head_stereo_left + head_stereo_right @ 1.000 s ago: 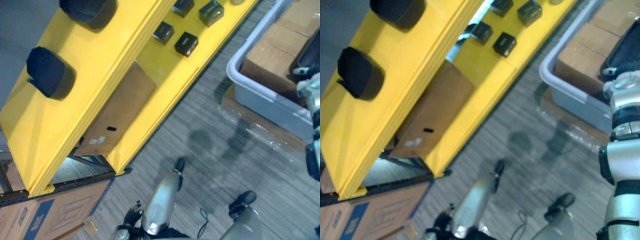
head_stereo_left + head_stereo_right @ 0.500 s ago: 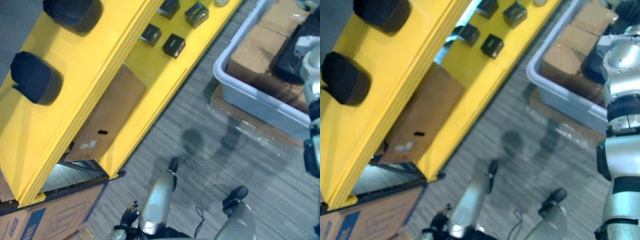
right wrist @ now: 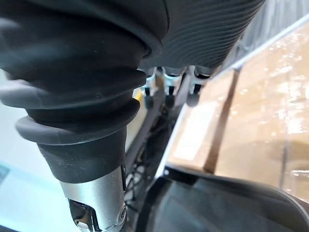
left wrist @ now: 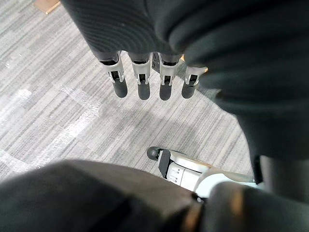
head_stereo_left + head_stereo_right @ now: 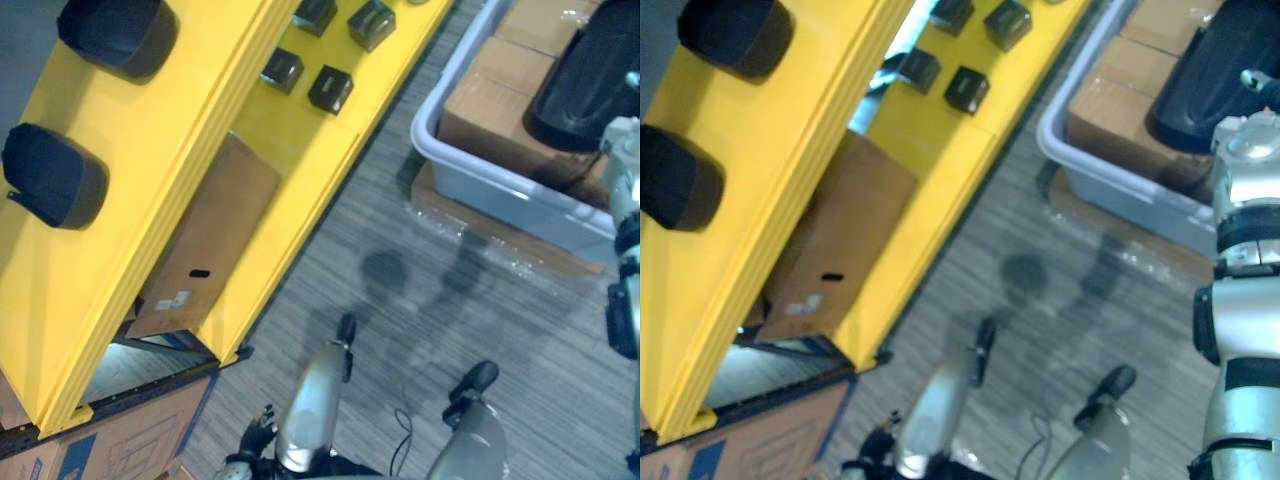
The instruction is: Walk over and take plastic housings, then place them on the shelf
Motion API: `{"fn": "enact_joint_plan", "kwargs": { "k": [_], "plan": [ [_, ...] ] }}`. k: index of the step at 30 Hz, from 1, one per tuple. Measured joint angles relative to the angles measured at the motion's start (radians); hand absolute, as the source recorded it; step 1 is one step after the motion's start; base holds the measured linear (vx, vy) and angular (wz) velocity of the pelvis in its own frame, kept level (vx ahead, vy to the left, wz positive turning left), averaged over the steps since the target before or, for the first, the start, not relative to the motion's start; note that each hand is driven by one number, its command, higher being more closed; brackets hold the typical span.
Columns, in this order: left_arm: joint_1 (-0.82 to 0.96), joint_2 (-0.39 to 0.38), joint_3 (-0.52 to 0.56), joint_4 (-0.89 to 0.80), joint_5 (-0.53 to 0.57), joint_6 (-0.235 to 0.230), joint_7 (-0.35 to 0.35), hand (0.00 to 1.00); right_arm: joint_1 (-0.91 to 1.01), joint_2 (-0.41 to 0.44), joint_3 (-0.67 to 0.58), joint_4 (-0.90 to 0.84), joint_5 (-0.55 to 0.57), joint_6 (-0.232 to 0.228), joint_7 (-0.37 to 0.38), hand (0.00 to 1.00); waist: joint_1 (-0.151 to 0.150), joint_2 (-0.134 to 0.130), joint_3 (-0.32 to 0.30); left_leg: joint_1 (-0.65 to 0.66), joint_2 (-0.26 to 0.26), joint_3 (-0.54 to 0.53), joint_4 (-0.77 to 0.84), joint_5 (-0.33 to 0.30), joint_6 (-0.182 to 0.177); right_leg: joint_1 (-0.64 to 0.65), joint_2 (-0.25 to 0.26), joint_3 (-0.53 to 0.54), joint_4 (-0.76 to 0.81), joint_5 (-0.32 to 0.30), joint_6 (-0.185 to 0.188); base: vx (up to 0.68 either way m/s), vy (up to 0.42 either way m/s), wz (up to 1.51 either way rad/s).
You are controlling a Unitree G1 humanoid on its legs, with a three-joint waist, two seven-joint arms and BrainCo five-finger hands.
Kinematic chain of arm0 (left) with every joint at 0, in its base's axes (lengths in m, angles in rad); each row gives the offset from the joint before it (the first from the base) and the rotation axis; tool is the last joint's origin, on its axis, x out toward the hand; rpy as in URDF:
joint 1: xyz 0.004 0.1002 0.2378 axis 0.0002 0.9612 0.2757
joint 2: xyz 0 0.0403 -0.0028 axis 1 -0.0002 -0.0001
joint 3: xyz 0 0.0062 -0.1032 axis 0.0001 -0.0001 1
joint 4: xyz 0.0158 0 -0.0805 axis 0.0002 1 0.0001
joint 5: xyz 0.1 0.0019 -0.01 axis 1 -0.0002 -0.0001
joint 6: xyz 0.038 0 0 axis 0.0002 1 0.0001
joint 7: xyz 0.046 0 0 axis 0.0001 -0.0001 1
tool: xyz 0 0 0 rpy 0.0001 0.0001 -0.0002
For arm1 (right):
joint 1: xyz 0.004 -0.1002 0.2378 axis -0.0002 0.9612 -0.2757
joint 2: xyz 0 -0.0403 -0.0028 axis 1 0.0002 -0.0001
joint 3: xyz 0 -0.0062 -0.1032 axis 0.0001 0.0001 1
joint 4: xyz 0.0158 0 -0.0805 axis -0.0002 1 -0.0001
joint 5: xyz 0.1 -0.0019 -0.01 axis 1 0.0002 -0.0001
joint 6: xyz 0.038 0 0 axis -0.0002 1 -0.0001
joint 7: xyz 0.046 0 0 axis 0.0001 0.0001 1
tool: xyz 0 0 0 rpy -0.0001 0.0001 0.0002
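Two dark housings (image 5: 52, 177) are parked on the top level of the yellow shelf (image 5: 150, 200), apart from each other. One level down there's a loose cluster of small black boxes (image 5: 330, 88). A flat cardboard box (image 5: 205, 245) shows below that, between the yellow levels.

Off to the right of the shelf, on the grey carpet (image 5: 420, 290), sits a grey tub (image 5: 470, 165). It has cardboard boxes (image 5: 500, 100) packed inside, and a big black housing (image 5: 590, 70) lies on top of them.

The left hand (image 4: 143, 87) hangs low over bare carpet with its fingers straight in a neat row, and there's nothing in it. The right hand (image 3: 167, 99) is up by the tub's rim, with the cardboard just past its fingertips. Its fingers look loose and aren't wrapped around anything. A dark curved shape sits close under that wrist in its own view — could be the big housing, but I honestly can't tell. From the head views the right arm comes in at the right edge, just beside the tub and near the black housing.
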State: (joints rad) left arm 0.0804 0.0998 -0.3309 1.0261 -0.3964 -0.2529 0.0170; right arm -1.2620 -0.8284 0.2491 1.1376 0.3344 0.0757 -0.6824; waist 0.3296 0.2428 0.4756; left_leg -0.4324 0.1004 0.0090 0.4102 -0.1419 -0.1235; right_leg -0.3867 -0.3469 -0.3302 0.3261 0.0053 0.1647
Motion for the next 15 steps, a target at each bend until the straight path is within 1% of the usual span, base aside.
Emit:
{"fn": "enact_joint_plan", "kwargs": {
  "k": [2, 5, 8, 11, 12, 13, 14, 15],
  "plan": [
    [-0.002, 0.000, -0.003, 0.003, 0.000, -0.002, 0.000, 0.00, 0.000, -0.005, 0.000, 0.016, 0.007, 0.005, -0.015, 0.00, 0.002, 0.001, -0.001, -0.007, -0.004, -0.002, 0.002, 0.000, 0.000, -0.004, -0.003, -0.001, -0.001, 0.000, 0.001, 0.01, 0.047, 0.04],
    [-0.008, -0.001, -0.017, 0.006, -0.022, -0.002, -0.003, 0.00, 0.002, -0.038, 0.000, 0.025, 0.010, 0.016, -0.021, 0.00, 0.013, 0.009, -0.006, -0.031, -0.009, -0.008, 0.017, 0.000, 0.000, -0.018, -0.006, -0.002, -0.002, 0.002, 0.003, 0.00, 0.047, 0.05],
    [-0.012, -0.002, -0.037, 0.011, -0.038, 0.001, -0.003, 0.00, 0.005, -0.049, 0.000, 0.054, 0.037, 0.018, -0.021, 0.00, 0.016, 0.020, -0.015, -0.047, -0.014, -0.025, 0.026, -0.001, 0.000, -0.019, -0.009, -0.013, -0.003, 0.003, 0.003, 0.00, 0.037, 0.10],
    [-0.020, -0.010, -0.045, 0.015, -0.040, 0.001, -0.003, 0.00, 0.036, -0.073, 0.000, 0.057, 0.055, 0.023, -0.019, 0.00, 0.034, 0.037, -0.026, -0.071, -0.015, -0.028, 0.046, -0.009, 0.008, -0.032, -0.011, -0.018, -0.003, 0.005, 0.005, -0.02, 0.042, 0.03],
    [-0.023, -0.014, -0.047, 0.015, -0.039, 0.001, -0.004, 0.00, 0.046, -0.083, 0.000, 0.060, 0.064, 0.036, -0.018, 0.00, 0.041, 0.043, -0.031, -0.078, -0.018, -0.028, 0.050, -0.012, 0.010, -0.037, -0.014, -0.017, -0.004, 0.007, 0.006, -0.02, 0.045, 0.01],
    [-0.023, -0.016, -0.047, 0.015, -0.041, 0.001, -0.004, 0.00, 0.048, -0.084, 0.000, 0.063, 0.066, 0.043, -0.015, 0.00, 0.041, 0.045, -0.033, -0.080, -0.020, -0.028, 0.052, -0.013, 0.011, -0.037, -0.015, -0.017, -0.005, 0.008, 0.007, -0.02, 0.057, 0.03],
    [-0.022, -0.020, -0.047, 0.017, -0.053, 0.002, -0.004, 0.00, 0.051, -0.085, 0.000, 0.067, 0.067, 0.057, -0.010, 0.00, 0.043, 0.051, -0.037, -0.085, -0.023, -0.029, 0.057, -0.016, 0.013, -0.037, -0.017, -0.017, -0.007, 0.010, 0.009, -0.02, 0.058, 0.04],
    [-0.022, -0.026, -0.051, 0.017, -0.069, 0.002, -0.006, 0.00, 0.052, -0.093, 0.006, 0.067, 0.066, 0.061, -0.002, 0.00, 0.046, 0.060, -0.044, -0.094, -0.024, -0.030, 0.067, -0.022, 0.017, -0.041, -0.018, -0.018, -0.009, 0.013, 0.012, -0.02, 0.071, 0.01]
  ]
}}
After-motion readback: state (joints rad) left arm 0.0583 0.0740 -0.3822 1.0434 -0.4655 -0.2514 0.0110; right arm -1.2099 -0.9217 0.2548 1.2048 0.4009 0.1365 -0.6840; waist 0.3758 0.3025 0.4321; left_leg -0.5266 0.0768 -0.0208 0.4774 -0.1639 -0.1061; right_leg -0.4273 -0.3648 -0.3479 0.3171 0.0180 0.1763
